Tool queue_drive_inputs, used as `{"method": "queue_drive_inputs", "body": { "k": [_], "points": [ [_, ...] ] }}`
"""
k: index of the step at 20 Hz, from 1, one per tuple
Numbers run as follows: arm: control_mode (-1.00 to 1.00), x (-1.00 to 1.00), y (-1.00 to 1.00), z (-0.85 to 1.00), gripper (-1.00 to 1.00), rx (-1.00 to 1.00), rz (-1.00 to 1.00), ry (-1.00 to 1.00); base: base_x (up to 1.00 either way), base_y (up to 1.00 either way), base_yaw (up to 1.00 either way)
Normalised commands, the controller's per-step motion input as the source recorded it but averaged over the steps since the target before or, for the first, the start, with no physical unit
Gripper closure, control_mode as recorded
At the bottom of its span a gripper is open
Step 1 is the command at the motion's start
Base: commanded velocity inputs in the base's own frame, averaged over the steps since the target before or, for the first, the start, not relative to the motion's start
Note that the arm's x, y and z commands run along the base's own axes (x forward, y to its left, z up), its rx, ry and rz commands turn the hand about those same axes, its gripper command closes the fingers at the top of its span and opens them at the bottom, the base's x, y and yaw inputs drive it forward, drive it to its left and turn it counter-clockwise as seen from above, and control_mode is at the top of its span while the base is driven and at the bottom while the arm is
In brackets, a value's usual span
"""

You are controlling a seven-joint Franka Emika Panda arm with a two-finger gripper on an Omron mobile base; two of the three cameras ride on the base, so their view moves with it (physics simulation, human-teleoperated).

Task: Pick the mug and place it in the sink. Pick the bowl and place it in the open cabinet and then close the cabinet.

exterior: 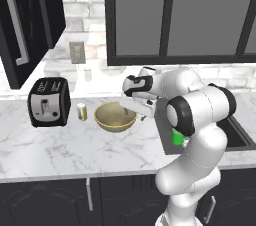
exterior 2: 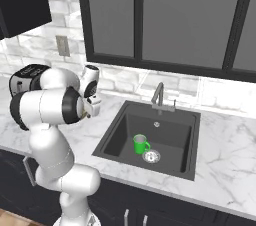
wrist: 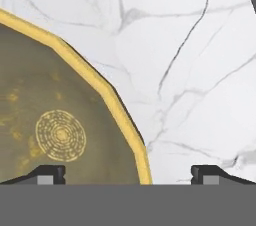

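Green mug [exterior 2: 141, 143] stands in the sink [exterior 2: 117, 132]; fingers [wrist: 50, 174], spread wide, straddle the bowl [wrist: 55, 115] rim over the counter [wrist: 190, 60].

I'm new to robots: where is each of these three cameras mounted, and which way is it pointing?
Left base view: behind the arm on its left, looking forward and down at the bowl, toaster and counter; the white arm rises at lower right.
Right base view: behind on its right, looking at the sink with the mug inside; the arm rises at lower left.
Hand view: on the hand, looking down at the bowl's rim; its open fingertips show at the bottom.
Both base views share the sink and mug.
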Motion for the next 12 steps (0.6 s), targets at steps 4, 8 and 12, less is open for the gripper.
{"method": "queue_drive_inputs", "body": {
  "k": [4, 8, 12],
  "points": [
    [-1.0, 0.3, 0.04, -0.36, -1.0, 0.0, 0.0, 0.0, 0.0, 0.0, 0.0],
    [-1.0, 0.19, 0.0, -0.45, -1.0, 0.0, 0.0, 0.0, 0.0, 0.0, 0.0],
    [-1.0, 0.07, 0.09, -0.44, -1.0, 0.0, 0.0, 0.0, 0.0, 0.0, 0.0]
  ]
}}
